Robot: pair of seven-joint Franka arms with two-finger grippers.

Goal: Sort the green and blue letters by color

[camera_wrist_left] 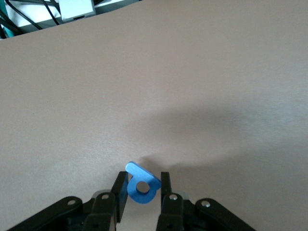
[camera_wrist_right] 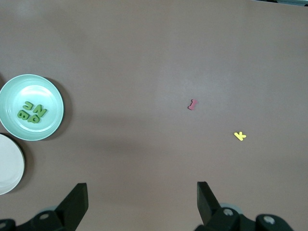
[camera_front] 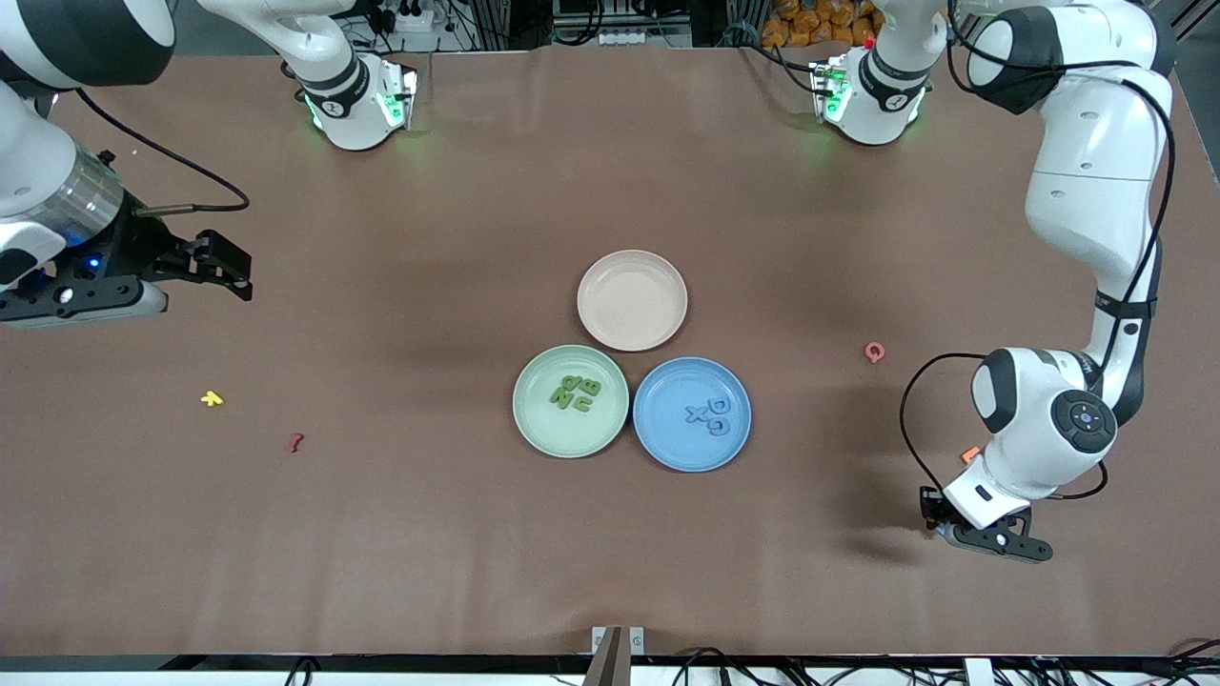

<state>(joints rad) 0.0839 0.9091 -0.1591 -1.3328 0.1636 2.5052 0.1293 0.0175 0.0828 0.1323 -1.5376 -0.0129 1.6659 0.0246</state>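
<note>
My left gripper (camera_wrist_left: 143,181) is shut on a small blue letter P (camera_wrist_left: 142,185), low over bare table at the left arm's end; in the front view this gripper (camera_front: 934,516) shows under the arm's wrist. Three blue letters (camera_front: 710,414) lie in the blue plate (camera_front: 667,446). Several green letters (camera_front: 575,391) lie in the green plate (camera_front: 534,424) beside it, also seen as green letters (camera_wrist_right: 32,112) in the right wrist view. My right gripper (camera_front: 229,267) waits open and empty above the right arm's end of the table.
An empty beige plate (camera_front: 632,299) sits just farther from the front camera than the two coloured plates. A pink Q (camera_front: 874,353) and an orange letter (camera_front: 970,454) lie near the left arm. A yellow letter (camera_front: 212,398) and a dark red letter (camera_front: 294,442) lie toward the right arm's end.
</note>
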